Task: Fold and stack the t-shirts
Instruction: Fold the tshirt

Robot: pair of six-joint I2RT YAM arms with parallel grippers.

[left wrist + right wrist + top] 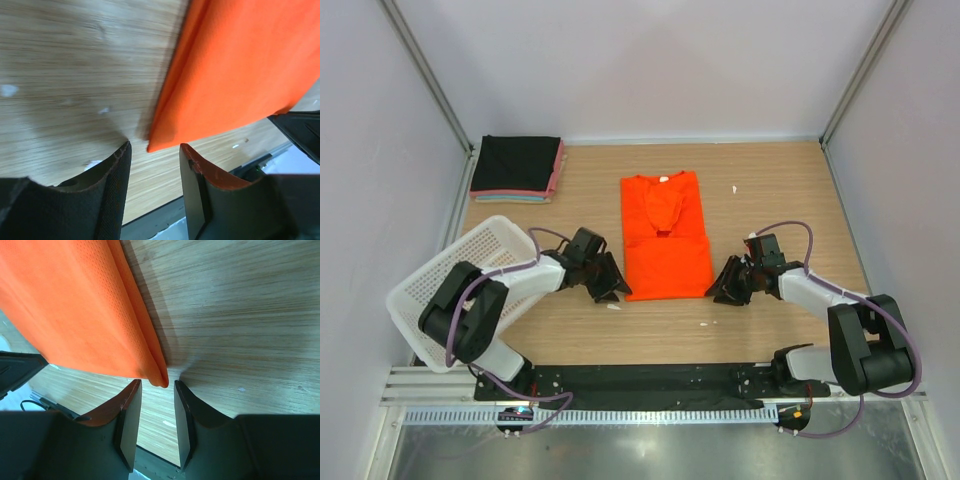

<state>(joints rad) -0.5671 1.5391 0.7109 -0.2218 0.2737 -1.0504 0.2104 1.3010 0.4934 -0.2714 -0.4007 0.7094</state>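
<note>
My left gripper (pixel 155 147) is low over the bench (pixel 780 190), jaws apart and clamped on nothing. The near left corner of the orange shirt (pixel 665 235) lies right at the gap between them. My right gripper (pixel 156 384) is also apart, with the shirt's near right corner just ahead of its fingers. The shirt lies flat mid-bench, sides folded in, collar at the far end. A folded stack (pixel 517 168), black over pink and teal, sits at the far left. A white basket (pixel 440 280) lies beside my left arm.
</note>
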